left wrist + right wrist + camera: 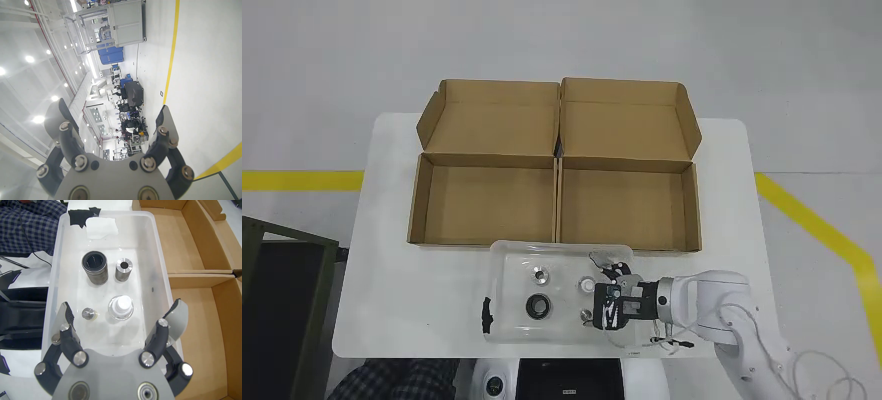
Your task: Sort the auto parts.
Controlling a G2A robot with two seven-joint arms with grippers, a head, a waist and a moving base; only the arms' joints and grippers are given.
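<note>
Right gripper: the right gripper [122, 305] hangs over the right end of the clear plastic bin [160, 256] with its jaws spread wide, holding nothing.
Fingers: one finger sits over the bin wall on the robot's side. The other sits over the far rim, towards the boxes.
Part between jaws: the white-capped part in a clear round collar [121, 308] stands upright, about midway across the gap and level with the fingertips. I cannot tell how far below them it sits.
Part beside one finger: the small silver knob on a pale yellowish base [88, 313] stands just beside the robot-side fingertip and apart from the white-capped part.
Farther parts: the dark ribbed cylinder with a black-rimmed bore [95, 267] and the shorter steel bushing with a centre hole [123, 269] stand upright side by side, not touching, past the fingertips towards the bin's left end.
Room in bin: bare floor shows between all four parts and along the far wall.
Bin's left end: torn black tape [77, 216] and a white paper scrap [101, 227] are stuck there.
Beyond the bin: two open brown cardboard boxes, left [487, 205] and right [622, 208], sit touching side by side just past the far rim, lids folded back.
Left gripper: the left gripper [113, 105] is spread open with nothing in it, pointing roughly level across the hall.
</note>
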